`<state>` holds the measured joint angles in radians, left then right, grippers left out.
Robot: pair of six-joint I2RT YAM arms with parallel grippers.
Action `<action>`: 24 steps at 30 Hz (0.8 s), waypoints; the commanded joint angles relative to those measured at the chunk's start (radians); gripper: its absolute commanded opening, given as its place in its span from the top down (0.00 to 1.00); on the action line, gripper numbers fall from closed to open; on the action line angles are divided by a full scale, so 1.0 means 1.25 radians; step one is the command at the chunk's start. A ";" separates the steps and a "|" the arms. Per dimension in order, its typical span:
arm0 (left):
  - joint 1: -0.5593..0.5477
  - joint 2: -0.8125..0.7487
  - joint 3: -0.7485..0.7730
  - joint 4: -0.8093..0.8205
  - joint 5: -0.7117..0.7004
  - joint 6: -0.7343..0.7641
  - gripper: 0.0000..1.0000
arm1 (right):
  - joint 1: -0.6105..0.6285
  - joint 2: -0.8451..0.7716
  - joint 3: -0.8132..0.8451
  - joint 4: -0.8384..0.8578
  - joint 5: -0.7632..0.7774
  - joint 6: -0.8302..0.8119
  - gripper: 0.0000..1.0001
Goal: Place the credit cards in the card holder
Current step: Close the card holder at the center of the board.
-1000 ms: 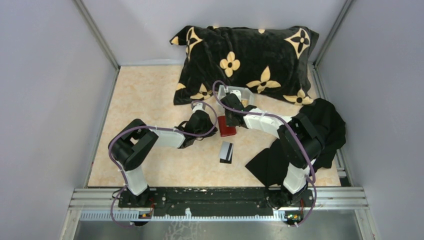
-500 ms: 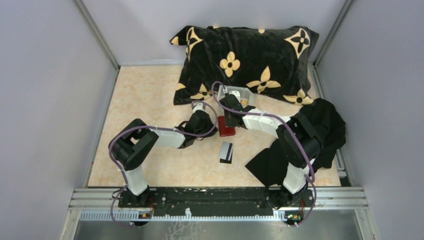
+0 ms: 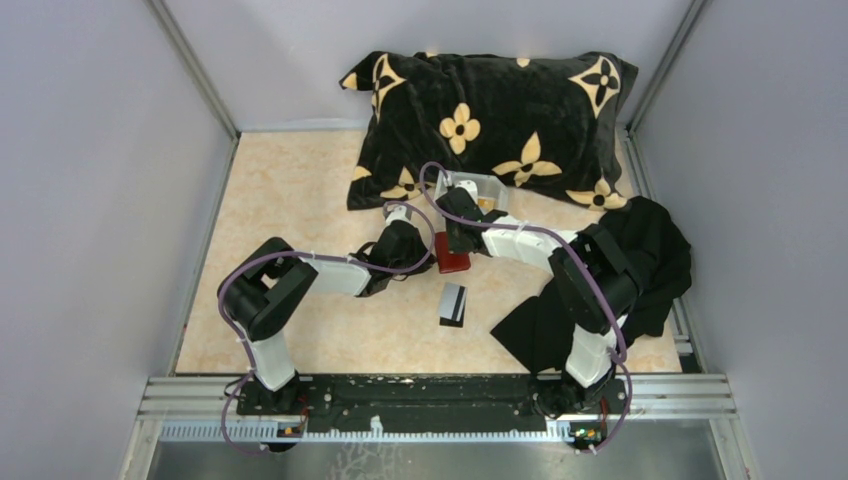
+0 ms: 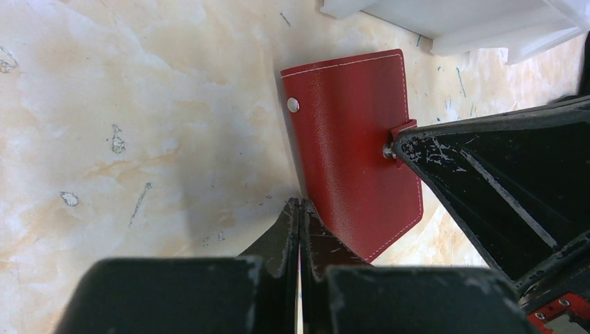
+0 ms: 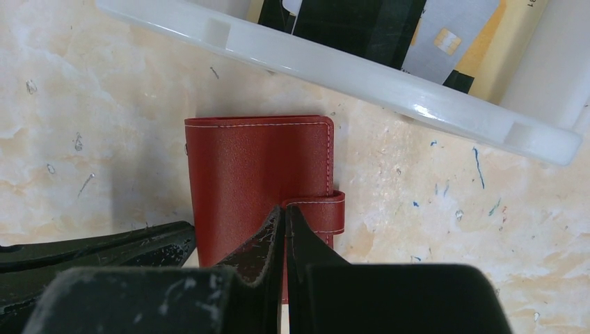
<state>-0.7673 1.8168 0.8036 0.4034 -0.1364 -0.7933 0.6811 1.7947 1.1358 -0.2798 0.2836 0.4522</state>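
The red card holder [image 3: 453, 254] lies closed on the table between my two grippers. In the left wrist view the card holder [image 4: 351, 139] shows a snap stud, and my left gripper [image 4: 300, 203] is shut with its tips against the holder's near edge. In the right wrist view my right gripper [image 5: 285, 209] is shut, its tips on the card holder [image 5: 243, 167] at the end of its strap [image 5: 323, 209]. A grey card with a black stripe [image 3: 453, 303] lies on the table nearer the arms. More credit cards [image 5: 452, 35] lie in the white tray [image 5: 334, 66].
The white tray [image 3: 480, 190] stands just behind the holder. A black pillow with tan flowers [image 3: 490, 110] lies at the back. A black cloth [image 3: 610, 280] covers the right side under the right arm. Grey walls close in left, right and back.
My right gripper has shifted slightly left and away over the holder. The left arm and the grey card have not moved.
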 commanded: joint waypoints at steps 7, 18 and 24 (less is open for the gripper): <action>-0.002 0.028 0.018 -0.012 0.017 0.010 1.00 | 0.024 0.040 0.039 -0.015 -0.003 -0.006 1.00; -0.002 0.031 0.019 -0.012 0.020 0.010 1.00 | 0.041 0.043 -0.025 -0.010 -0.016 0.020 1.00; -0.003 0.033 0.019 -0.012 0.022 0.011 1.00 | 0.059 0.030 -0.079 0.005 -0.014 0.050 1.00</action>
<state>-0.7673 1.8217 0.8104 0.4026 -0.1280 -0.7921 0.7097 1.8198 1.1130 -0.1936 0.3279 0.4652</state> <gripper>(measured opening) 0.005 0.006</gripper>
